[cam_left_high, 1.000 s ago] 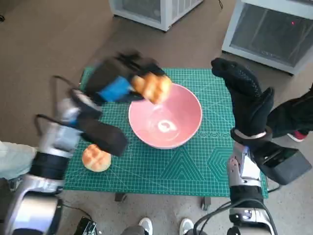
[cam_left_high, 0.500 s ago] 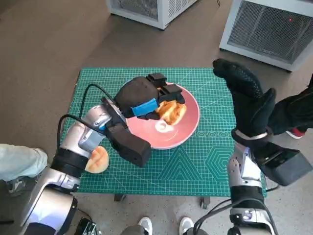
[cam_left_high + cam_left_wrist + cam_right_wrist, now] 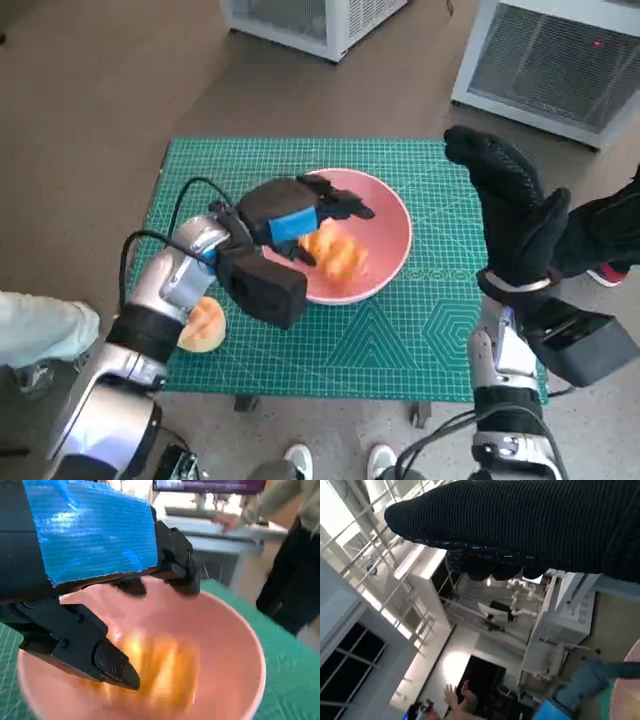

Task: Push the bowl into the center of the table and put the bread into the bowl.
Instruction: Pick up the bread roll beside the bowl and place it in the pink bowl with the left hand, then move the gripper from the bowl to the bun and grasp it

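The pink bowl (image 3: 385,225) stands near the middle of the green mat (image 3: 400,340). A golden bread roll (image 3: 335,252) is inside it, blurred, just under my left hand (image 3: 290,212). That hand hovers over the bowl's near-left side with its fingers spread and grips nothing. In the left wrist view the roll (image 3: 155,672) is a blurred patch on the floor of the bowl (image 3: 235,645), below the black fingers (image 3: 175,562). A second roll (image 3: 203,322) lies on the mat beside my left forearm. My right hand (image 3: 510,205) is raised over the mat's right edge, empty.
White and grey cabinets (image 3: 540,50) stand on the floor beyond the table. A person's dark trouser leg shows at the right edge, and shoes (image 3: 340,462) at the table's front. In the right wrist view the glove (image 3: 520,520) covers the top of a blurred room.
My left hand brought the roll from the bowl's far-left rim down over the bowl and let it go. The roll has dropped inside the bowl. The right hand has stayed raised.
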Motion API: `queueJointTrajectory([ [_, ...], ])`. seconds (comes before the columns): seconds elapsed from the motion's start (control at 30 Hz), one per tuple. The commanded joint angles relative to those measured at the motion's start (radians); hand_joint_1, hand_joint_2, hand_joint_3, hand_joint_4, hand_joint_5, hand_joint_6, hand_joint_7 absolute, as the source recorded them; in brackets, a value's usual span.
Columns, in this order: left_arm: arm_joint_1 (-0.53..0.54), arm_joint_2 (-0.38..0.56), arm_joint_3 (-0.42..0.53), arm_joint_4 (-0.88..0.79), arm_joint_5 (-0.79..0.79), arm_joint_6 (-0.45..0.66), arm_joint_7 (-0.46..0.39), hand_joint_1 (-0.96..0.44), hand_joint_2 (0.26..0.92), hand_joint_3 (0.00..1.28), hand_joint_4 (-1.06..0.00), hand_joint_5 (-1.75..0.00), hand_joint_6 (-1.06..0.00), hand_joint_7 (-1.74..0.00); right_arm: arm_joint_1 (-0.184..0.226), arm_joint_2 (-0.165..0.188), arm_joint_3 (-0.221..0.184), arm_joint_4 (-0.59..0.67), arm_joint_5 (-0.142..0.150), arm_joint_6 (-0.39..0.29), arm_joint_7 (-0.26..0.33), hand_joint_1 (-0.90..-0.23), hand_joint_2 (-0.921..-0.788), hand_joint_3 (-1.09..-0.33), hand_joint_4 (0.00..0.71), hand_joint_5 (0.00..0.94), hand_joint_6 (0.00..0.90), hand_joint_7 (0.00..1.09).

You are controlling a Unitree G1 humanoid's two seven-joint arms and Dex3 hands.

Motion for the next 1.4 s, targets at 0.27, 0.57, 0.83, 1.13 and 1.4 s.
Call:
queueJointTrajectory([
  [0.27, 0.088, 0.131, 0.105, -0.168, -0.116, -0.09, -0.042, -0.4, 0.778, 0.0, -0.12, -0.01, -0.23, -0.05, 0.029, -0.001, 0.013, 0.001, -0.037, 0.006, -0.035, -0.756, -0.921, -0.774, 0.27, 0.0, 0.164, 0.43],
  [0.57, 0.179, 0.256, 0.212, -0.291, -0.204, -0.162, -0.064, -0.45, 0.766, 0.0, -0.17, -0.02, -0.3, -0.07, 0.025, 0.007, 0.024, 0.007, -0.035, 0.01, -0.033, -0.755, -0.921, -0.782, 0.27, 0.001, 0.158, 0.43],
  [0.83, 0.276, 0.363, 0.31, -0.387, -0.295, -0.146, -0.124, -0.48, 0.753, 0.0, -0.21, -0.02, -0.35, -0.08, 0.021, 0.013, 0.033, 0.003, -0.002, 0.036, -0.01, -0.773, -0.921, -0.779, 0.271, 0.001, 0.151, 0.44],
  [1.13, 0.395, 0.442, 0.38, -0.497, -0.348, -0.108, -0.189, -0.49, 0.749, 0.0, -0.22, -0.01, -0.36, -0.07, 0.017, 0.03, 0.044, 0.004, 0.014, 0.051, 0.001, -0.774, -0.921, -0.771, 0.274, 0.003, 0.158, 0.46],
  [1.4, 0.503, 0.49, 0.43, -0.543, -0.436, -0.097, -0.264, -0.47, 0.754, 0.0, -0.22, -0.01, -0.38, -0.06, 0.019, 0.036, 0.051, -0.003, 0.01, 0.058, 0.002, -0.747, -0.921, -0.779, 0.284, 0.007, 0.173, 0.48],
])
